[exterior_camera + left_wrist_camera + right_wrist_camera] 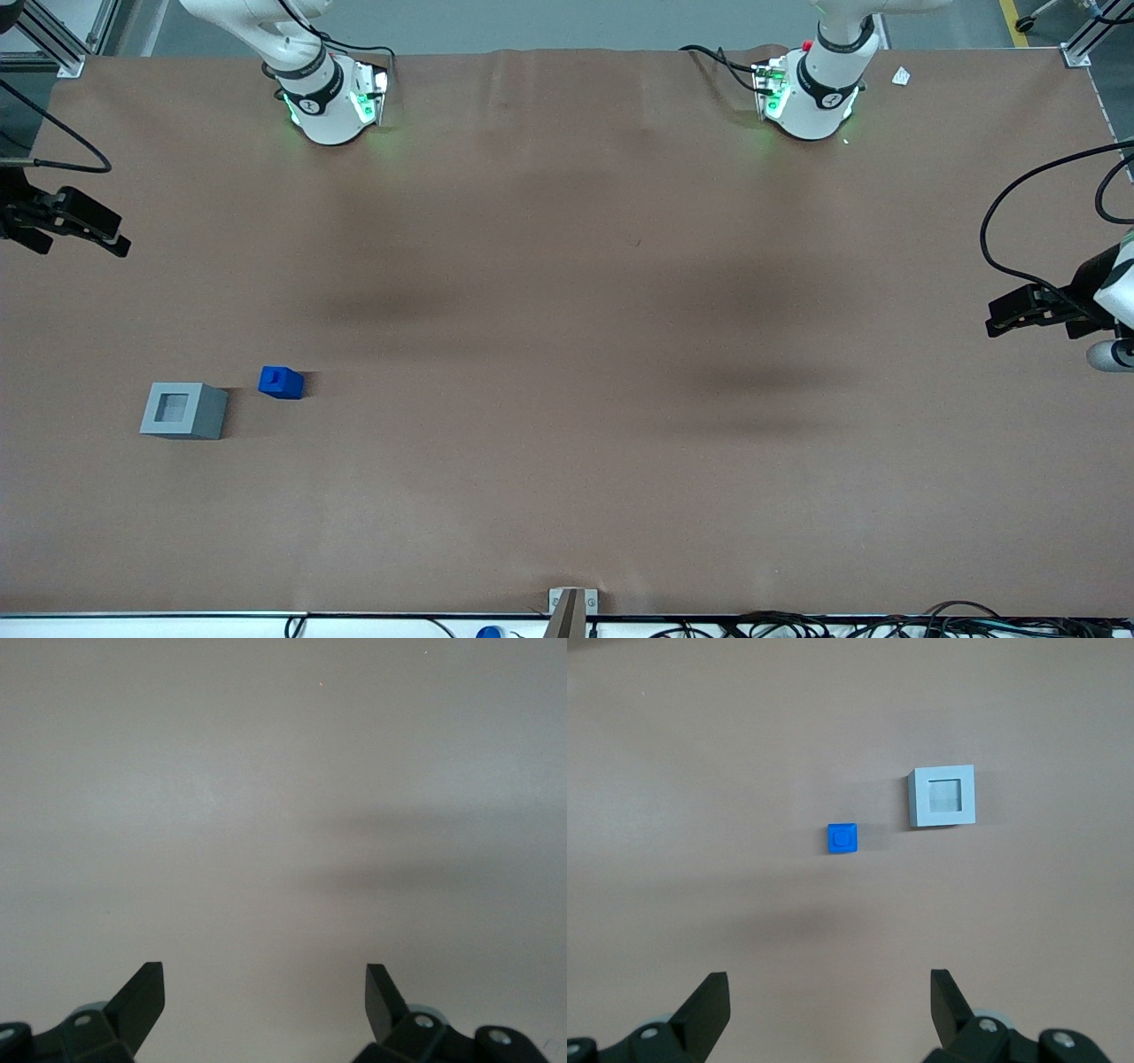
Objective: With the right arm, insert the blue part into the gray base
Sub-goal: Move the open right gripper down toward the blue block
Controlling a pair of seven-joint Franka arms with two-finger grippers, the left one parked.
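Nothing is done yet: the blue part (pixel 281 382) sits on the brown surface (pixel 567 461) just beside the gray base (pixel 184 410), and the gripper (pixel 828 1005) hangs high above them, jaws wide and holding nothing.

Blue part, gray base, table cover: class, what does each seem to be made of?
Blue part: likely plastic, uniform saturated color. Gray base: probably matte plastic, flat even gray. Table cover: brown paper or cloth, faintly creased. The right arm's hand, open, hangs above them.
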